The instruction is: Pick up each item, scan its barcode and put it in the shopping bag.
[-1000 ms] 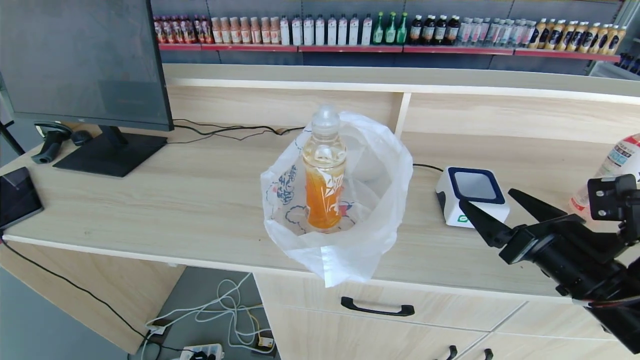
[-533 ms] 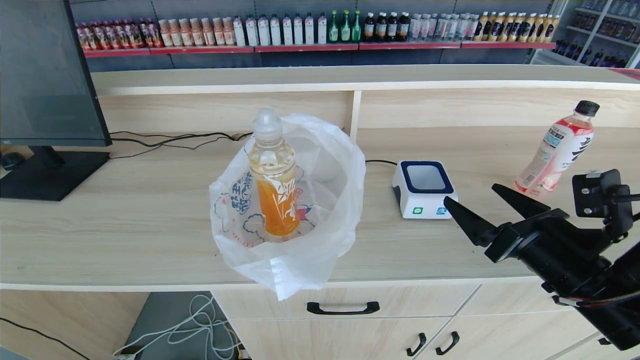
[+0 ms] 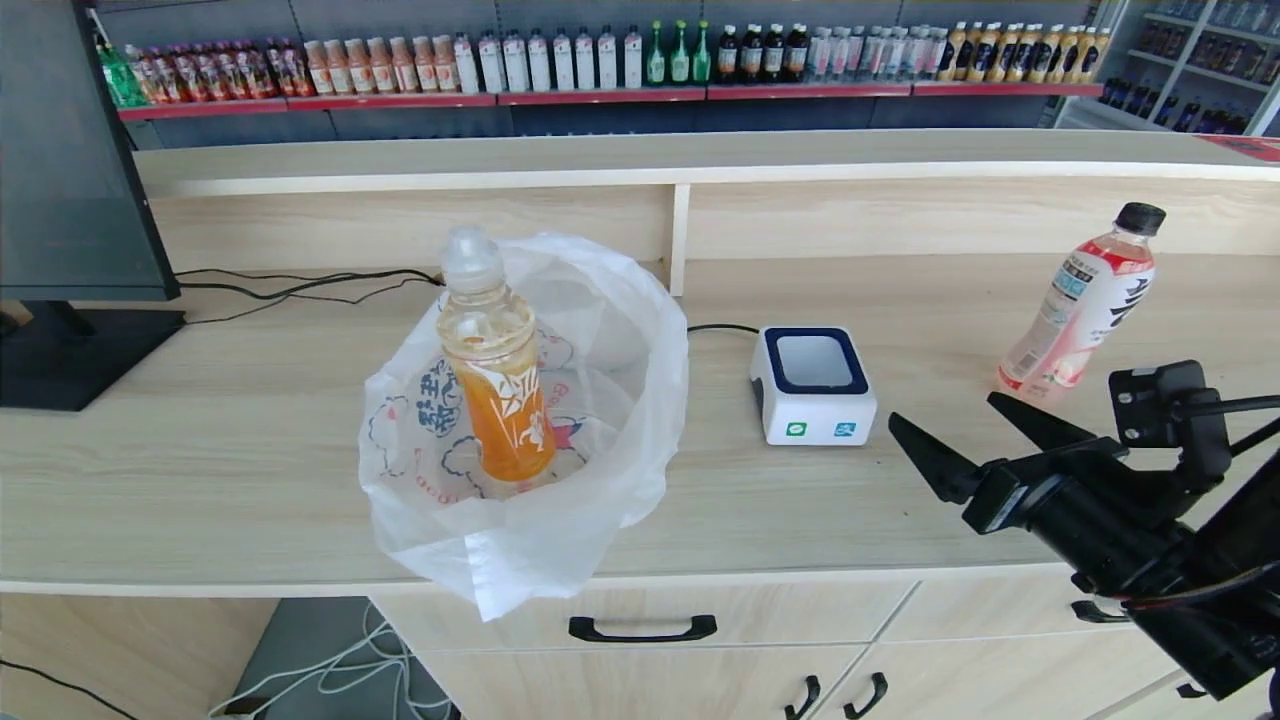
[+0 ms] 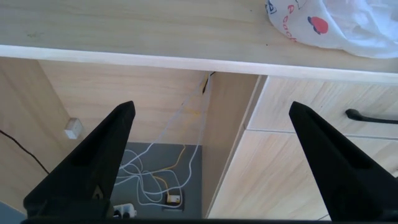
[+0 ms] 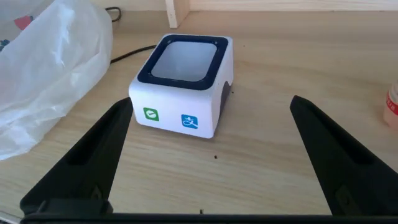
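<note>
An orange drink bottle [image 3: 495, 375] stands upright inside the white plastic shopping bag [image 3: 520, 420] at the counter's front. A pink bottle with a black cap [image 3: 1080, 305] stands at the far right of the counter. The white barcode scanner [image 3: 812, 385] sits between them, also close in front of my right wrist camera [image 5: 183, 87]. My right gripper [image 3: 965, 440] is open and empty, hovering over the counter's front right, pointing toward the scanner. My left gripper [image 4: 208, 155] is open and empty, held low before the counter's front edge, with the bag's corner [image 4: 336, 25] above.
A black monitor [image 3: 70, 160] on its stand sits at the counter's left, with cables [image 3: 300, 285] trailing behind the bag. Drawers with black handles [image 3: 642, 630] lie below the counter. Shelves of bottles [image 3: 640, 55] line the back wall. Cables lie on the floor [image 4: 161, 180].
The head camera has swung right, shifting the whole scene left and bringing the pink bottle fully into view. The right gripper stays open in about the same pose.
</note>
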You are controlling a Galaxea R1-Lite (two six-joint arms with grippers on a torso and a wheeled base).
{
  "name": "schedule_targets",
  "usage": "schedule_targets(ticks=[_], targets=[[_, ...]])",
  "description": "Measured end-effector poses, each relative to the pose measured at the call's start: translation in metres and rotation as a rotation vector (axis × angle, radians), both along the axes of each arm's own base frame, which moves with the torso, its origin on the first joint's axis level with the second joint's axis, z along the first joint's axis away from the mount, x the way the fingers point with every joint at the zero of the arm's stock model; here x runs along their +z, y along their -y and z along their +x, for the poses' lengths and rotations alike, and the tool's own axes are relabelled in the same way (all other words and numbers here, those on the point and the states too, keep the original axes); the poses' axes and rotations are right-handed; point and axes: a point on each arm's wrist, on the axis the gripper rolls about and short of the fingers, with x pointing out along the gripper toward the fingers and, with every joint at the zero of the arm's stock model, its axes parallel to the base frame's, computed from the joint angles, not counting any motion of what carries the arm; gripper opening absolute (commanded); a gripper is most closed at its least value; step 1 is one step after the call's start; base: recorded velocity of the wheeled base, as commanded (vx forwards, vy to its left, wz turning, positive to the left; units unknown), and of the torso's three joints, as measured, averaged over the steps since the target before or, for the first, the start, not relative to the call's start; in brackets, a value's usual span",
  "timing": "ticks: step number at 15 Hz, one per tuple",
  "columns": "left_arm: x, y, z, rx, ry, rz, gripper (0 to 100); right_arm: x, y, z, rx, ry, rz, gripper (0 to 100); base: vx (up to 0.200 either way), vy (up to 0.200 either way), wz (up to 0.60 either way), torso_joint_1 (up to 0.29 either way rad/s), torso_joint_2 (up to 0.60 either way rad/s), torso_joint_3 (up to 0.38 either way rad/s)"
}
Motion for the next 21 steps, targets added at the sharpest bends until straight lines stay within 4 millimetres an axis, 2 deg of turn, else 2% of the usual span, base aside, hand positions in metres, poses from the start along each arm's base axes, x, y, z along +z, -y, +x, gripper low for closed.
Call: schedule_targets(ticks=[7, 12, 17, 21], targets=[[0.0, 0.0, 0.0, -0.001, 0.0, -0.001, 100, 0.0, 0.011, 0.008, -0.057, -0.002, 0.007, 100, 0.0, -0.2, 0.0, 0.001, 0.0, 0.002], [0.0, 0.0, 0.0, -0.001, 0.0, -0.001, 100, 0.005, 0.022, 0.023, -0.119, 0.026, 0.022, 100, 0.0, -0.2, 0.0, 0.003, 0.0, 0.001], [0.0, 0.0, 0.0, -0.001, 0.0, -0.001, 100, 0.002, 0.021, 0.035, -0.126, 0.023, 0.026, 100, 0.0, -0.2, 0.0, 0.002, 0.0, 0.001], [0.0, 0.0, 0.0, 0.0, 0.0, 0.0, 100, -0.002, 0.021, 0.035, -0.125, 0.004, 0.022, 100, 0.0, 0.0, 0.0, 0.0, 0.0, 0.0]])
